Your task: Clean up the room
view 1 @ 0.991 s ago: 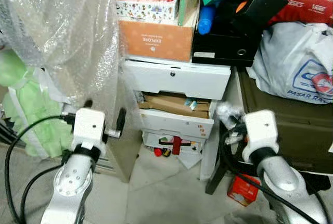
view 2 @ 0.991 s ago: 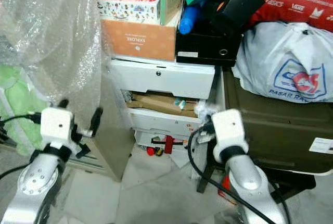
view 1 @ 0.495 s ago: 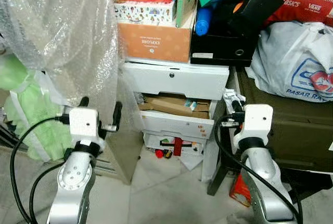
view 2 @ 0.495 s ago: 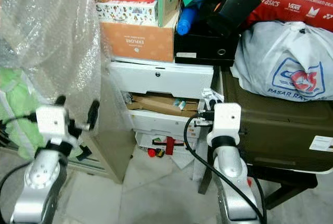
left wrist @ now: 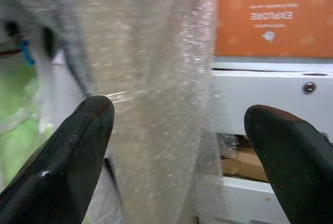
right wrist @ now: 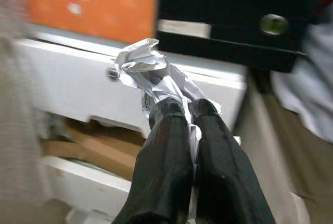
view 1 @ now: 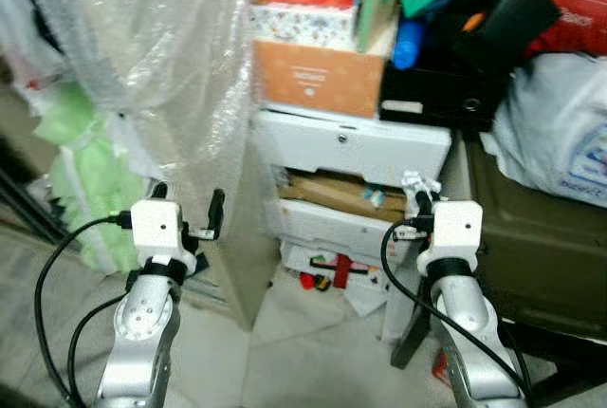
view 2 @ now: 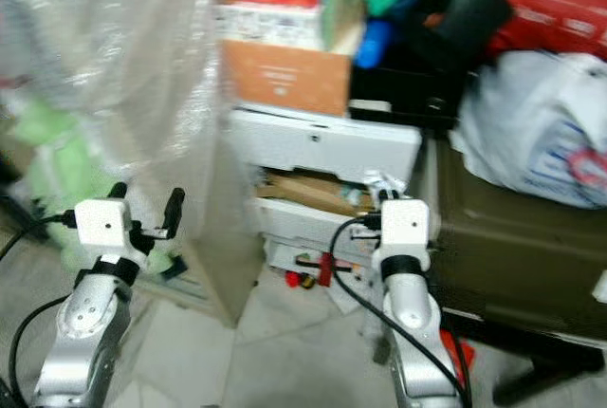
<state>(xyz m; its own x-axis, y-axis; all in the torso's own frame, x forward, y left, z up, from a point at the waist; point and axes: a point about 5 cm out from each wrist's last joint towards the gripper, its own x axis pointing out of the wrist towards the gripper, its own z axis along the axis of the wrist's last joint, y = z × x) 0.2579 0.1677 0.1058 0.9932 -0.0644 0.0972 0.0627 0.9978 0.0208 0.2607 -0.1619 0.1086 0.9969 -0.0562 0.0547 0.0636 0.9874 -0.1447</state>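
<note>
The right gripper (right wrist: 188,110) is clenched on a crumpled white paper (right wrist: 148,75), held up near the white drawer unit (view 1: 356,147), right of its open drawer; the left gripper (view 1: 187,207) hangs released, fingers spread, before the bubble wrap (view 1: 152,57). An orange box (view 1: 318,76) sits on the unit.

A cluttered storage corner of a home. A white drawer unit (view 1: 346,147) has a drawer hanging open on cardboard, with an orange carton (view 1: 318,76) and printed boxes piled on top. A bubble-wrap sheet (view 1: 161,57) hangs beside it, a white shopping bag (view 1: 555,142) sits on a dark trunk (view 1: 541,237), and oddments lie on the tiled floor (view 1: 303,351).
</note>
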